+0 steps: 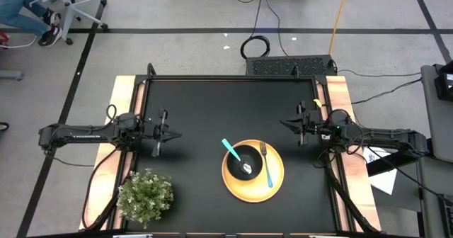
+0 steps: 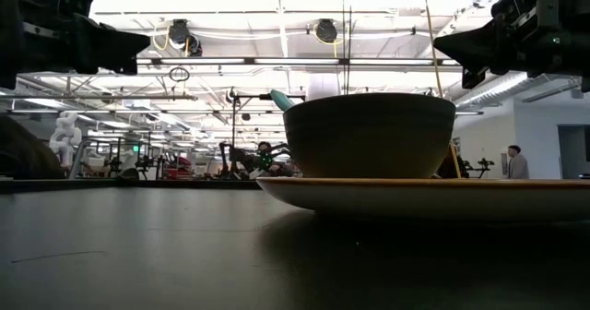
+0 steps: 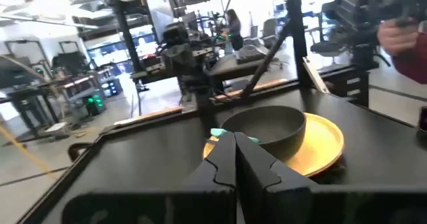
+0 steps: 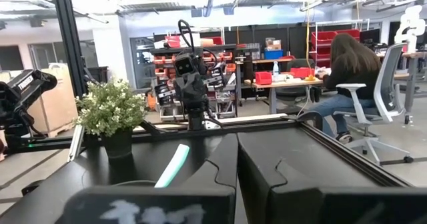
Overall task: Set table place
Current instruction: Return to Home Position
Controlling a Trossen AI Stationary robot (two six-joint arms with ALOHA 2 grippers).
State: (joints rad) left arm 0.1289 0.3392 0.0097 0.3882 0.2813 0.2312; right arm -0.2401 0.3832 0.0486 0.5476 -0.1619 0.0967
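Note:
A round yellow plate (image 1: 253,179) lies on the black table (image 1: 205,110), right of centre near the front edge. A black bowl (image 1: 245,163) stands on it, with a teal-handled spoon (image 1: 230,150) leaning in the bowl. A teal-handled fork (image 1: 267,166) lies on the plate beside the bowl. My left gripper (image 1: 177,134) hovers shut at the table's left. My right gripper (image 1: 283,122) hovers shut at the table's right. Both are clear of the plate.
A green bushy potted plant (image 1: 145,195) stands at the table's front left corner. Light wooden strips (image 1: 122,96) run along the left and right sides. A person sits at a desk in the room beyond (image 4: 347,71).

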